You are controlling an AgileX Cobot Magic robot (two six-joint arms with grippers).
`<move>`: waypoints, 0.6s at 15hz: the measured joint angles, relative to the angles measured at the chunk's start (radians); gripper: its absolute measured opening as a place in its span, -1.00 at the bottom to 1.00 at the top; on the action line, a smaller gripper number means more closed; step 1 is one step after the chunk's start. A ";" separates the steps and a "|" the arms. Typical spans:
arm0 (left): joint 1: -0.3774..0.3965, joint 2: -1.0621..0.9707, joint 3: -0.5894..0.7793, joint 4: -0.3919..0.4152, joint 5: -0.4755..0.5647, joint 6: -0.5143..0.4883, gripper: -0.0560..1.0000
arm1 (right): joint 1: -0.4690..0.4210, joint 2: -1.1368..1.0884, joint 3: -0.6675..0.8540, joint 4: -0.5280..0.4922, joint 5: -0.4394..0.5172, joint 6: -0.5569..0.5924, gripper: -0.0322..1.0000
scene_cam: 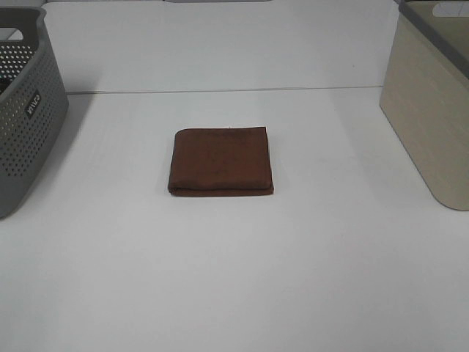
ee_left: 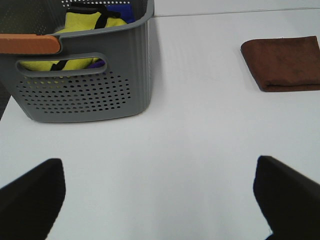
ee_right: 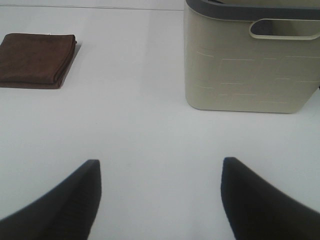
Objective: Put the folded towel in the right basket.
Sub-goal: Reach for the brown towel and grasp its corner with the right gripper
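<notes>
The folded brown towel (scene_cam: 221, 161) lies flat in the middle of the white table. It also shows in the left wrist view (ee_left: 284, 62) and in the right wrist view (ee_right: 36, 60). The right basket (scene_cam: 432, 103) is beige with a dark grey rim and stands at the right edge; the right wrist view (ee_right: 250, 60) shows its side handle. My left gripper (ee_left: 160, 200) is open and empty above bare table, apart from the towel. My right gripper (ee_right: 160, 197) is open and empty above bare table, between towel and basket. Neither gripper shows in the exterior high view.
A grey perforated basket (scene_cam: 22, 110) stands at the left edge. In the left wrist view this basket (ee_left: 85, 80) holds yellow and blue cloth and has an orange handle piece. The white table (scene_cam: 234, 279) runs to a back edge line.
</notes>
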 joint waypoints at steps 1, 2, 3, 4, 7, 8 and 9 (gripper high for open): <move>0.000 0.000 0.000 0.000 0.000 0.000 0.94 | 0.000 0.000 0.000 0.000 0.000 0.000 0.33; 0.000 0.000 0.000 0.000 0.000 0.000 0.94 | 0.000 0.000 0.000 0.000 0.000 0.000 0.33; 0.000 0.000 0.000 0.000 0.000 0.000 0.94 | 0.000 0.000 0.000 0.000 0.000 0.000 0.33; 0.000 0.000 0.000 0.000 0.000 0.000 0.94 | 0.000 0.000 0.000 0.000 0.000 0.000 0.33; 0.000 0.000 0.000 0.000 0.000 0.000 0.94 | 0.000 0.000 0.000 0.000 0.000 0.000 0.33; 0.000 0.000 0.000 0.000 0.000 0.000 0.94 | 0.000 0.000 0.000 0.000 0.000 0.000 0.33; 0.000 0.000 0.000 0.000 0.000 0.000 0.94 | 0.000 0.000 0.000 0.000 0.000 0.000 0.33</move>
